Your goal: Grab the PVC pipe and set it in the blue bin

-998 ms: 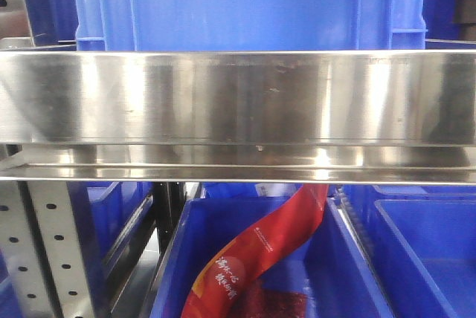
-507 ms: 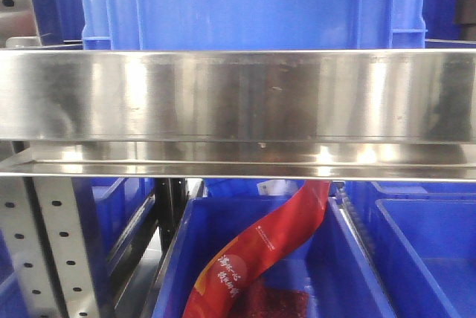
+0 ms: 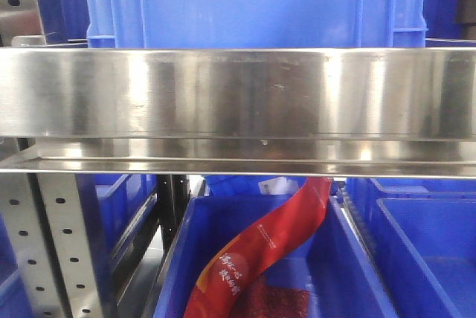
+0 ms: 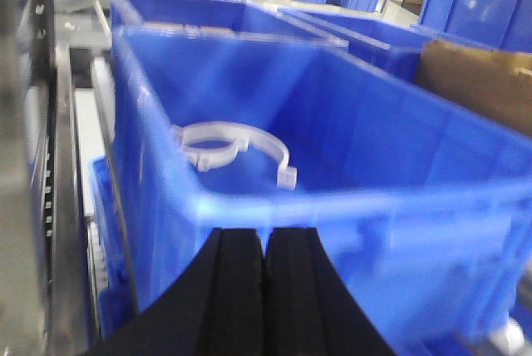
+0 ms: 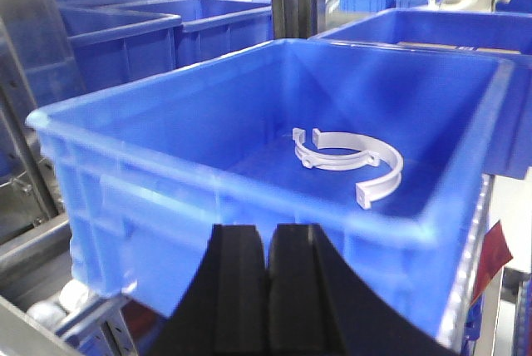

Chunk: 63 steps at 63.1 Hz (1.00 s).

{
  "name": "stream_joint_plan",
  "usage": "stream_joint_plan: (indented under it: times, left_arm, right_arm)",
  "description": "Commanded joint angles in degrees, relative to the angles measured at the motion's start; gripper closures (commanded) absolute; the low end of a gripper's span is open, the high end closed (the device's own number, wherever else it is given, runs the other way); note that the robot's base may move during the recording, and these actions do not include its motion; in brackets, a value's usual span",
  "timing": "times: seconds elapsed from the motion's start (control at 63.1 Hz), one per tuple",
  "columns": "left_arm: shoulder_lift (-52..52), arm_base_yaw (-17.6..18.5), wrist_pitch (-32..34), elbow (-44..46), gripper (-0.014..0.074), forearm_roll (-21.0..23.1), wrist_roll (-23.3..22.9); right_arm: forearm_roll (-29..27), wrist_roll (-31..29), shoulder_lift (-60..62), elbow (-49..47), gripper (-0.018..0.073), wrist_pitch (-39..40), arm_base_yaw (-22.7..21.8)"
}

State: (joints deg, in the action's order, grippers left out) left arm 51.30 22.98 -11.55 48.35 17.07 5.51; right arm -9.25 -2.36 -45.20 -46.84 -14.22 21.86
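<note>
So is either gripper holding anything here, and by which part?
Nothing. The left gripper and right gripper are both shut and empty.

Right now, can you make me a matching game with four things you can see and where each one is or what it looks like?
Things:
1. white clip
2. red bag
3. steel shelf
4. left hand

Clues:
A. black, fingers pressed together in front of a bin
B. shiny, running straight across the front view
C. lying on the floor of the blue bin
D. hanging down into a lower bin under the shelf

Pairs: 1-C, 2-D, 3-B, 4-A
</note>
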Motion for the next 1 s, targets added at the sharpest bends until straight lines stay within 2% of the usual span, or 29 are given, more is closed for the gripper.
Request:
stream_joint_plan:
  times: [0.0,0.269,0.84,0.982]
  left_arm:
    - [-3.51,0.25,1.99,-2.42,0.0707,0.78,-0.18]
    - [-8.3,0.25,2.47,-3.15,0.0707,0.78,-0.18]
    - [-8.14,0.25,3.6,-3.15,0.0707,0.78,-0.18]
    - [-8.14,0.25,3.6,-3.15,0.0707,0.78,-0.18]
  right_arm:
    - [0.22,-0.56,3.23,1.69,0.0727,2.7,0.08]
    - [0.22,-0.56,6.77,1.69,0.0727,3.04,0.08]
    - [0.22,-0.56,6.89,1.83,0.0727,3.16,0.08]
    - [5.3,-0.56,10.2,5.88,0.0727,3.76,-0.5]
